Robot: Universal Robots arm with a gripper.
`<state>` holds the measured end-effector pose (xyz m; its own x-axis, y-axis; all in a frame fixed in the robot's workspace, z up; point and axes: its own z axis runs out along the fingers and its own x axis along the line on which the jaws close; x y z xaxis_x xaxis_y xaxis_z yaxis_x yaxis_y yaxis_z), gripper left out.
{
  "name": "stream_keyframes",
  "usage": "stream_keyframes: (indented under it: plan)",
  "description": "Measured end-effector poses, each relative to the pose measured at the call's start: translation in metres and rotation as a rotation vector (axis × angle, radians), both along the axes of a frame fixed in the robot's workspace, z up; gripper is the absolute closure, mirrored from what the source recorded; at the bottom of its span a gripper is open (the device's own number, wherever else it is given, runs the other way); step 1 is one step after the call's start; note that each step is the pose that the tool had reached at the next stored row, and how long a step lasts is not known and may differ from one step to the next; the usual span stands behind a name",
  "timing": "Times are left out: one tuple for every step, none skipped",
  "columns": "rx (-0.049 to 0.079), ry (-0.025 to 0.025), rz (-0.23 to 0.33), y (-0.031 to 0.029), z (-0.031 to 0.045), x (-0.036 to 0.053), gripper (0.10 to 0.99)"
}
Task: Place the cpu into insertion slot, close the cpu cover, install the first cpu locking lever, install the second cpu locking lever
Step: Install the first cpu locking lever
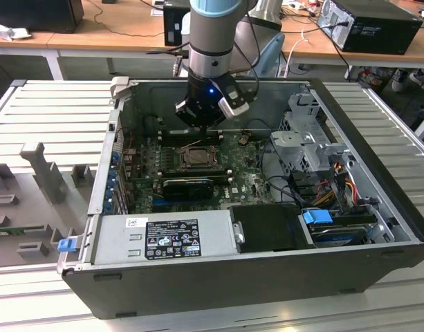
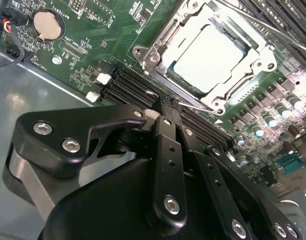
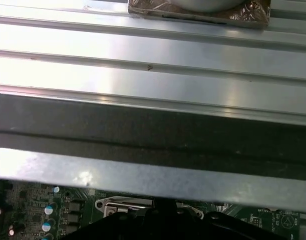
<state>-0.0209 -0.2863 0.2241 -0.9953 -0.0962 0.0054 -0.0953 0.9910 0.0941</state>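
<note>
In the second wrist view the cpu (image 2: 212,55) sits in the insertion slot (image 2: 180,80) under the closed cpu cover (image 2: 157,47). The hand (image 2: 167,107), fingers pressed together and empty, hangs just beside the cover's edge above the memory slots (image 2: 128,82). In the exterior view it is inside the computer case (image 1: 378,173), near the rear wall.

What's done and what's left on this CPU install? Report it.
Done: the cpu sits in the insertion slot, with the cpu cover lying flat over it. In hand: the gripper is down at the socket's edge, beside a thin lever rod. Left: the locking levers; another rod slants past the socket, seemingly unlatched. Whether either is hooked, I cannot tell.
</note>
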Motion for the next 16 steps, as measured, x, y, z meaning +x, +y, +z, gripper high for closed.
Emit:
stream_keyframes:
  plan:
    - [0.000, 0.0001, 0.000, 0.0003, -0.0015, 0.0004, 0.980]
    - [0.000, 0.0001, 0.000, 0.0004, -0.0027, 0.0008, 0.980]
    - [0.000, 0.0001, 0.000, 0.0005, -0.0034, 0.0012, 0.980]
    - [0.000, 0.0001, 0.000, 0.0007, -0.0043, 0.0019, 0.980]
    - [0.000, 0.0001, 0.000, 0.0009, -0.0049, 0.0022, 0.980]
    - [0.000, 0.0001, 0.000, 0.0011, -0.0057, 0.0026, 0.980]
    - [0.000, 0.0001, 0.000, 0.0013, -0.0067, 0.0031, 0.980]
    - [0.000, 0.0001, 0.000, 0.0015, -0.0076, 0.0035, 0.980]
    - [0.000, 0.0001, 0.000, 0.0017, -0.0092, 0.0042, 0.980]
    - [-0.001, 0.0000, 0.000, 0.0017, -0.0102, 0.0044, 0.980]
    - [-0.002, 0.0000, 0.000, 0.0018, -0.0121, 0.0047, 0.980]
    - [-0.005, 0.0001, 0.000, 0.0018, -0.0135, 0.0050, 0.980]
    - [-0.006, 0.0001, 0.000, 0.0018, -0.0142, 0.0052, 0.980]
    - [-0.008, 0.0001, 0.000, 0.0018, -0.0147, 0.0053, 0.980]
    - [-0.010, 0.0001, 0.000, 0.0018, -0.0151, 0.0055, 0.980]
    - [-0.012, 0.0001, 0.000, 0.0018, -0.0154, 0.0057, 0.980]
